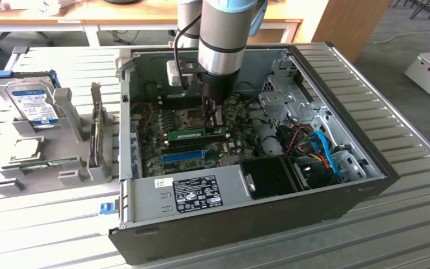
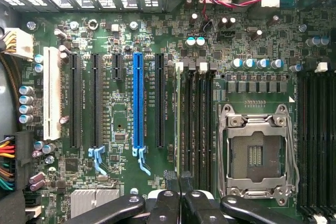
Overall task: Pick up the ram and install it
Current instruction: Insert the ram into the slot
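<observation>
Outside, the exterior view shows the arm (image 1: 223, 33) coming down from the upper middle of the frame into an open computer case (image 1: 349, 185) that lies on a slatted metal table (image 1: 416, 235). The gripper (image 1: 216, 129) sits low over the motherboard (image 1: 192, 148) near the centre of the frame. Its fingers are drawn almost together on the ram (image 1: 192, 134), a thin green stick standing on edge at the board and running from the fingertips toward the exterior view's left. Just below it in the frame lies the blue slot (image 1: 183, 156). Toward the exterior view's left, well apart from the case, a hard drive (image 1: 37, 106) with a blue label stands in a grey holder (image 1: 73, 168)

Next, the wrist view looks straight down on the motherboard (image 2: 121, 114). The gripper (image 2: 178, 178) shows two dark fingertips (image 2: 170, 177) pinched nearly shut, with the ram (image 2: 181, 124) seen edge-on as a narrow pale strip between them. The strip lines up with the memory slot (image 2: 193, 124) row, between the blue slot (image 2: 138, 103) and the empty processor socket (image 2: 257, 153)
</observation>
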### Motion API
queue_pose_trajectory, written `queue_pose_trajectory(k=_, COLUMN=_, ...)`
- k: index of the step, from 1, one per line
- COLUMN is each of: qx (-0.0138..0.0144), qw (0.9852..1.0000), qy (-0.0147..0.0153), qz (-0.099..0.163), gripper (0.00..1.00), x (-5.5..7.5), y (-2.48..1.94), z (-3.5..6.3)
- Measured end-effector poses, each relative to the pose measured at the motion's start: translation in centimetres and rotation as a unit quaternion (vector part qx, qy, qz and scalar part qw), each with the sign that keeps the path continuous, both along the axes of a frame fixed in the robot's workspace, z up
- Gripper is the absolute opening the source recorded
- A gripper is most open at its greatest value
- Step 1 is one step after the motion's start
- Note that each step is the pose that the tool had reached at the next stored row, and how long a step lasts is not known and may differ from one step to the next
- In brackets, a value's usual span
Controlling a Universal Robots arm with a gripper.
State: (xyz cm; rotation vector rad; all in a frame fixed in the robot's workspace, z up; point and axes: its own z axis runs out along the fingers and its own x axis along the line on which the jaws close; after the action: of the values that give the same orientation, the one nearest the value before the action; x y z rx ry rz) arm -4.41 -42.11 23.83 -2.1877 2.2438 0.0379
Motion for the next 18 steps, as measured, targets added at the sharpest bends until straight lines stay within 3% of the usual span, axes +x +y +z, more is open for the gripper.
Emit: queue_pose_trajectory(k=18, qx=0.0001, qw=1.0000, qy=-0.0001, qz=-0.004, gripper=0.12, x=0.27, y=0.00, z=-0.07)
